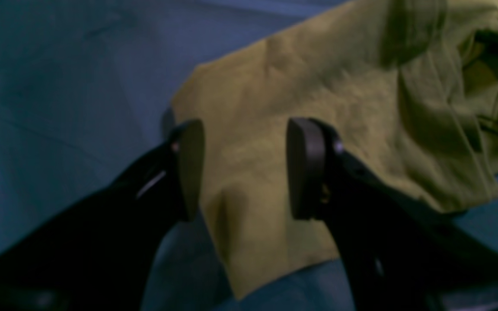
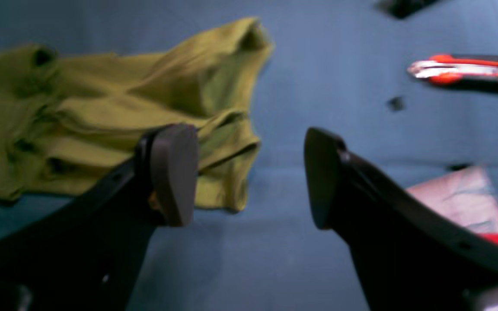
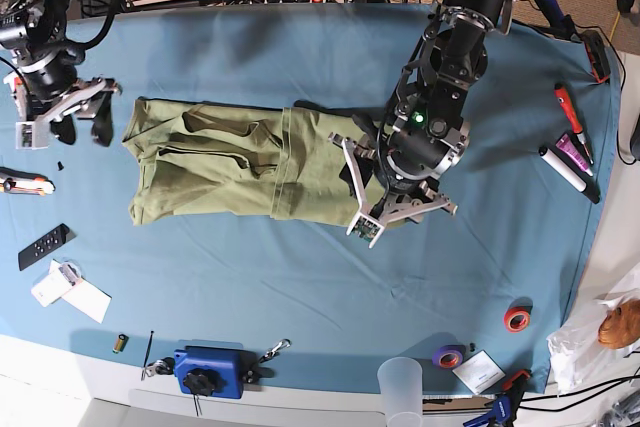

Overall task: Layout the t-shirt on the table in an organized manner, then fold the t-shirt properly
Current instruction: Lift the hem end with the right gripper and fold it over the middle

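The t-shirt (image 3: 240, 172) lies bunched and partly doubled over mid-surface (image 3: 300, 287), toward the far edge. The left gripper (image 1: 244, 168) hovers over one end, jaws half open, empty. The right gripper (image 2: 251, 175) stands beside the other end, jaws wide, empty. Layout seems underway; next, each should pinch an edge and spread it flat.

Even overhead light brightens the base view, throwing only soft shadows on the desk (image 3: 300, 277). Both wrist views are dim, bluish and blurred throughout.
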Tool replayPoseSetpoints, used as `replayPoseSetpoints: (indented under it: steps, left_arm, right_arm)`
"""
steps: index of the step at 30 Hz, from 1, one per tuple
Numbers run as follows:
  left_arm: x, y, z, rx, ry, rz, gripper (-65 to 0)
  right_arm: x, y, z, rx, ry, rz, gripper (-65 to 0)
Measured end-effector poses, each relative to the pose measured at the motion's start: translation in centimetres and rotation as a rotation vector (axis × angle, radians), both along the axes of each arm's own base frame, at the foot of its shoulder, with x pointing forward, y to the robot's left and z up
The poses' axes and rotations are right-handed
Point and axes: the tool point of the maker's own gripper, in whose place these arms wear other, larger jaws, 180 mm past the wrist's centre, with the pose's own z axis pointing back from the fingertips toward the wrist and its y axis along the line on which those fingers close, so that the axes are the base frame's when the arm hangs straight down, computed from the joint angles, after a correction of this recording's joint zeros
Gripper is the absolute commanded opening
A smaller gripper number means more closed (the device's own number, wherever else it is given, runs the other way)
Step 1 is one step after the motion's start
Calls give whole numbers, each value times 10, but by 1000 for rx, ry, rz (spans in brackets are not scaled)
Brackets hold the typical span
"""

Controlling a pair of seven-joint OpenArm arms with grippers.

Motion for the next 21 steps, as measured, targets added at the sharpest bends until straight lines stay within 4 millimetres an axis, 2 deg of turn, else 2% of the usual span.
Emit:
replayPoseSetpoints:
  steps: [2, 4, 6, 9, 12, 14, 18, 21]
  left_arm:
    - [0, 0, 0, -1, -1, 0, -361]
    - [0, 0, 0, 0, 0, 0, -361]
    - [1, 0, 1, 0, -2, 1, -361]
    - [0, 0, 0, -1, -1, 0, -361]
    - [0, 0, 0, -1, -1, 1, -361]
    - [0, 0, 0, -1, -1, 1, -361]
    - [1, 0, 1, -3, -5, 0, -361]
    - [1, 0, 1, -3, -5, 0, -361]
  right_arm:
    - [8, -9, 2, 0, -51, -24, -270]
    - [11, -19, -17, 58, -15, -61, -270]
    - [13, -21, -43, 168, 30, -77, -270]
    - [20, -15, -70, 309, 66, -52, -270]
    - [30, -3, -82, 437, 70, -16, -270]
    - [34, -2, -91, 496, 76, -25, -270]
    - [33, 2, -113, 581, 133, -44, -270]
    - [33, 3, -117, 606, 132, -51, -270]
